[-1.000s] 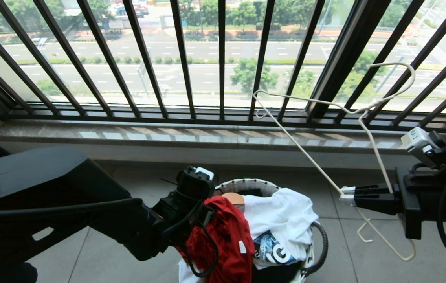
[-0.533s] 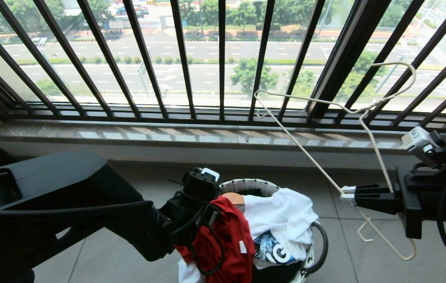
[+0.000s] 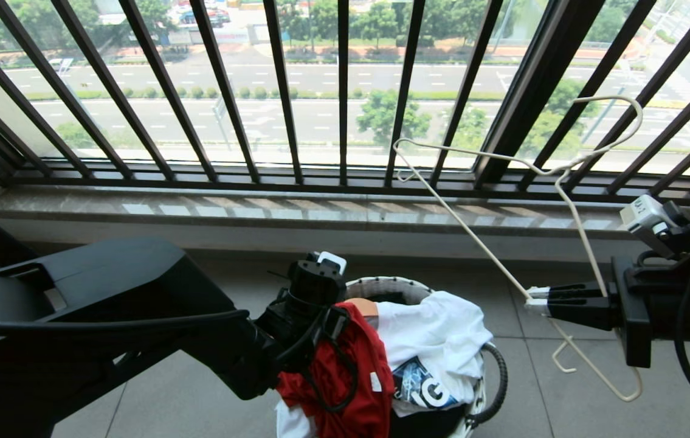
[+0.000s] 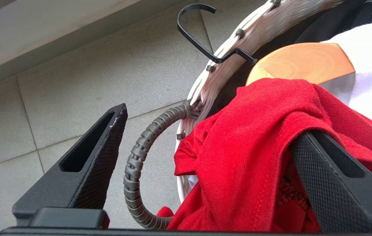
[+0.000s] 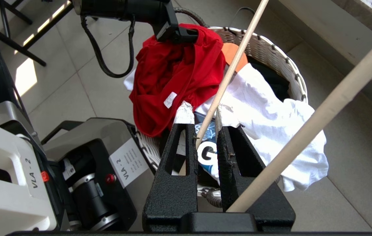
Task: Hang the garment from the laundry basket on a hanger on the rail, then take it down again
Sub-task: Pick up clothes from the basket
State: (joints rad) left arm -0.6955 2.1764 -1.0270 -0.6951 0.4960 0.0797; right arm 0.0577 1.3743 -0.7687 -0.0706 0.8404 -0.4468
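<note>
The red garment (image 3: 357, 371) lies heaped on the near left rim of the laundry basket (image 3: 381, 283). My left gripper (image 3: 334, 317) stands open over that rim. In the left wrist view the garment (image 4: 254, 137) drapes across one finger (image 4: 330, 183), while the other finger (image 4: 104, 147) stands clear outside the basket rim (image 4: 238, 42). At the right, my right gripper (image 3: 536, 300) is shut on the lower wire of the white hanger (image 3: 569, 164), held up in front of the window. The rail is out of view.
A white graphic-print shirt (image 3: 436, 340) fills the basket's right side, beside a wooden hanger end (image 4: 300, 62). A dark ribbed handle (image 3: 496, 377) curves off the basket. The barred window railing (image 3: 345, 91) and stone sill (image 3: 259, 210) close the far side. My base (image 5: 9, 164) stands near the basket.
My left arm has pushed a little farther toward the basket, its open gripper shifting right over the red garment. The right gripper and the hanger have kept still.
</note>
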